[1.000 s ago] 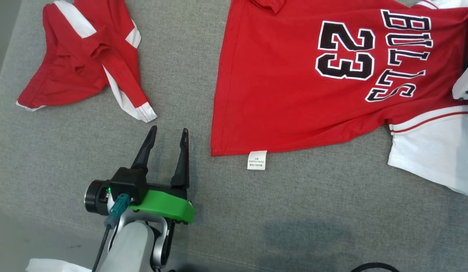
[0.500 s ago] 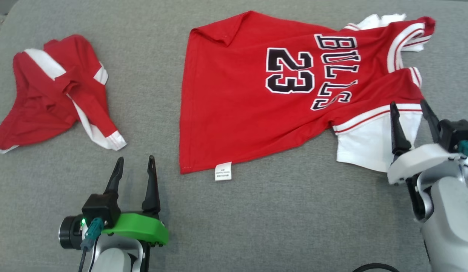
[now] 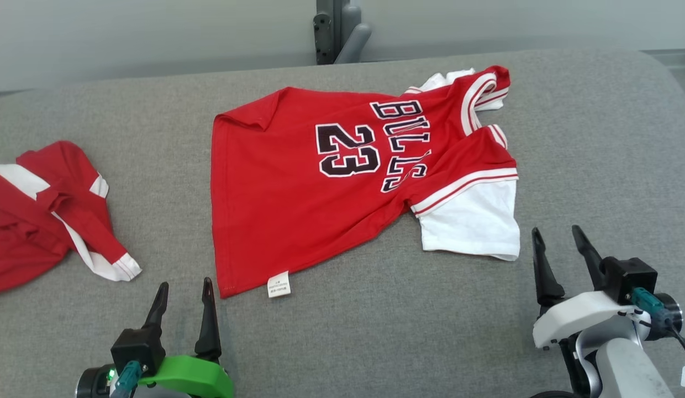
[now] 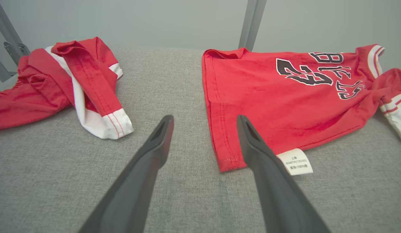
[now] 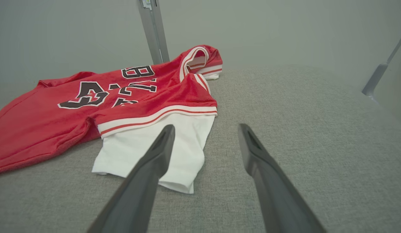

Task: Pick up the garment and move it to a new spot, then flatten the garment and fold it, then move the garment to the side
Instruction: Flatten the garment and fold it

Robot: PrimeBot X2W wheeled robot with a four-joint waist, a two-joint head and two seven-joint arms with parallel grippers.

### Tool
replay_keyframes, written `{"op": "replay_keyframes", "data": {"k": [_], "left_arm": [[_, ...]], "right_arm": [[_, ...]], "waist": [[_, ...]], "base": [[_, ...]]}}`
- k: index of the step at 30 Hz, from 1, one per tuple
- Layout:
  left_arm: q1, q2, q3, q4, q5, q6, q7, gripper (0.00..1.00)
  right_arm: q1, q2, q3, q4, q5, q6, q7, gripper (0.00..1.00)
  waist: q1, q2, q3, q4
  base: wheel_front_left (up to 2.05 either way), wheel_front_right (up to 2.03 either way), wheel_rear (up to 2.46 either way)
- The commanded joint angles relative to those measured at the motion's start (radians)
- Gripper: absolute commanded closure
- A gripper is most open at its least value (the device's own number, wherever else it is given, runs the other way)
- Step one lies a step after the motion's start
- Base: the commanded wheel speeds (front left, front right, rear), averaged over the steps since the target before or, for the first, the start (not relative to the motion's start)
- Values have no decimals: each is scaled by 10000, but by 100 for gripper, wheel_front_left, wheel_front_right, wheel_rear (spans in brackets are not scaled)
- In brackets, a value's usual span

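Observation:
A red jersey (image 3: pixel 298 188) printed "BULLS 23" lies spread on the grey padded surface (image 3: pixel 375 320), its white sleeve (image 3: pixel 469 221) toward my right side. A white label (image 3: pixel 278 284) hangs off its near hem corner. My left gripper (image 3: pixel 186 283) stands open just left of that hem corner; in the left wrist view the gripper (image 4: pixel 204 119) has the jersey's edge (image 4: pixel 268 97) beside its right finger. My right gripper (image 3: pixel 556 230) is open, a little right of the sleeve and apart from it. In the right wrist view the gripper (image 5: pixel 206 127) points past the sleeve (image 5: pixel 148 145).
A second red and white garment (image 3: pixel 38 215) lies crumpled at the far left, also in the left wrist view (image 4: pixel 58 77). A grey metal post (image 3: pixel 334 27) rises behind the surface's back edge. Bare grey fabric (image 5: pixel 317 129) stretches right of the jersey.
The head camera has pulled back and tilted up, so the whole picture shifted. My right gripper has come off the jersey's white sleeve to bare fabric beside it. The left gripper stays by the hem.

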Motion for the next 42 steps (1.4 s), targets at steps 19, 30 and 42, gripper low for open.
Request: {"op": "replay_keyframes", "data": {"k": [19,30,42], "left_arm": [[936,38,45,-261,129,-214,8,0],[951,38,-143,-318,131,-310,8,0],[-190,40,-640,278,-985,-144,8,0]], "right_arm": [[1137,345,123,-1067,-87,-18,-16,0],[1391,373,444,-1286,-23,-18,-16,0],[642,224,654,-992,79,-18,-16,0]], "waist": [[1,2,-1326,-323],[1,2,-1327,-226],[1,2,343,-188]], "base": [[0,0,0],[0,0,0],[0,0,0]]}}
